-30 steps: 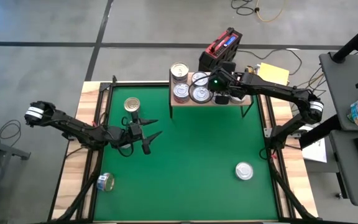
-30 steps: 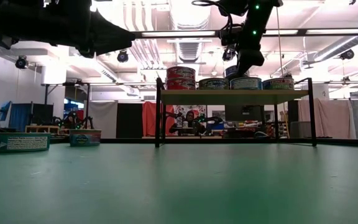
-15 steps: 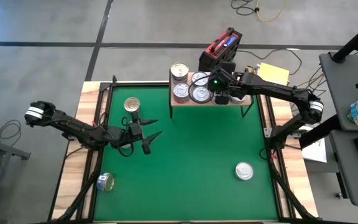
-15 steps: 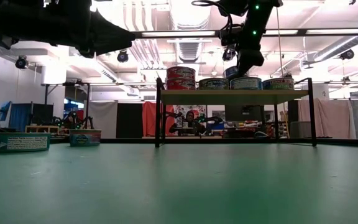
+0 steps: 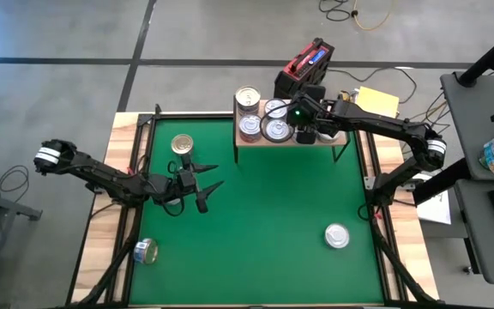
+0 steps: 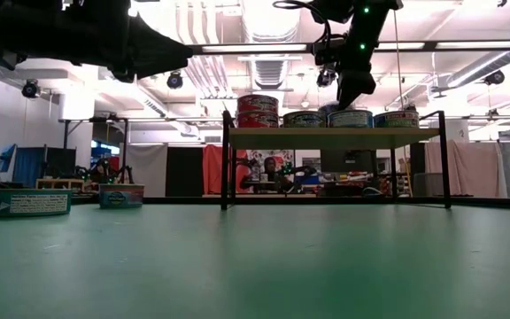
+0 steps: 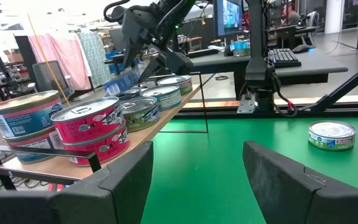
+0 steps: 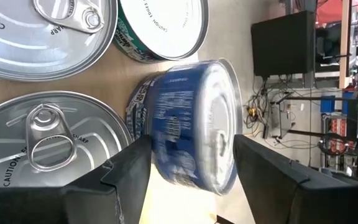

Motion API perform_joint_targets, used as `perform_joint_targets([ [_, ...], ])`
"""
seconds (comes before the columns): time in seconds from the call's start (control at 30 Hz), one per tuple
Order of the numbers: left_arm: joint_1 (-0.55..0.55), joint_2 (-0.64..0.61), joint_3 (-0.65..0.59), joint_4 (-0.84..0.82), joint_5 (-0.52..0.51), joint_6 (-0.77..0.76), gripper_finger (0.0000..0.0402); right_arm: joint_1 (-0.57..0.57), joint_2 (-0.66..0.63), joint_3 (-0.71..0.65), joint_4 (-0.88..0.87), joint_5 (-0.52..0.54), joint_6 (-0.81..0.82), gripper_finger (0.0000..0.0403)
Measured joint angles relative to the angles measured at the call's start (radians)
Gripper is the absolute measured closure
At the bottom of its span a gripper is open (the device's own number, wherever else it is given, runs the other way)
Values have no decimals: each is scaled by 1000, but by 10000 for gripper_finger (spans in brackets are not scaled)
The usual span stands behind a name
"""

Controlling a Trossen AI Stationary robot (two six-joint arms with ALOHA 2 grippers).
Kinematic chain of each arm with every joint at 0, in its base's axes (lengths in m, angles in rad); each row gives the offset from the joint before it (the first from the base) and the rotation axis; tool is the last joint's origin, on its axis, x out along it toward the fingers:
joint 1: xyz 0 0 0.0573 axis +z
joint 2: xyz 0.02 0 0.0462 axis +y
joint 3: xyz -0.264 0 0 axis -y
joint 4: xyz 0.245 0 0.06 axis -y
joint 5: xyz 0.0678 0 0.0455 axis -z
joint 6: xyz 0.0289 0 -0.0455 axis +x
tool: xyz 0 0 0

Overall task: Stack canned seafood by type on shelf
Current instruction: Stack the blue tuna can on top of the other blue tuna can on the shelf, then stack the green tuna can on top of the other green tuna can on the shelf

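Observation:
The light-wood shelf (image 5: 286,142) stands at the mat's far edge and carries several tins, with a red-labelled stack of two (image 5: 247,99) at its left end. My right gripper (image 5: 305,130) is over the shelf's right part, letting go of a blue-labelled tin (image 8: 185,124). My left gripper (image 5: 211,176) is open and empty above the mat's left half. Loose tins rest on the mat: a gold-topped one (image 5: 182,144) standing, one (image 5: 147,251) on its side, and a silver-topped one (image 5: 336,235) standing. My right gripper is releasing the blue-labelled tin between its two fingers, one at the silver flat end (image 8: 227,146) and one at the opposite end. The fingers come from above, pointing down. The tin is turned on edge above the shelf board; whether it touches the board cannot be told.
Silver-topped tins (image 8: 42,143) and a green-labelled tin (image 8: 160,31) crowd the shelf around the blue-labelled tin. A red and black box (image 5: 305,62) and yellow paper (image 5: 376,100) lie behind the shelf. Thin black shelf legs (image 6: 226,159) stand on the green mat (image 5: 264,223).
In the low view the blue tin under my right gripper has sunk a little toward the shelf's tins.

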Motion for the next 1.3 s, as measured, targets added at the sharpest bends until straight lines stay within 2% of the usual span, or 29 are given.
perform_joint_targets([
  [0.57, 0, 0, 0, 0, 0, 0, 169, 0, -1, 3, -2, 3, 13, 186],
  [0.83, 0, 0, 0, 0, 0, 0, 169, 44, -51, 42, -26, -2, 111, 189],
  [0.93, 0, 0, 0, 0, 0, 0, 169, 87, -90, 36, -47, -10, 208, 195],
  [1.03, 0, 0, 0, 0, 0, 0, 169, 142, -132, 13, -57, -63, 313, 205],
  [1.17, 0, 0, 0, 2, 0, 0, 169, 255, -182, -61, 8, -176, 436, 221],
  [1.3, 0, 0, 0, 7, 1, -10, 169, 400, -206, -166, 118, -189, 503, 241],
])
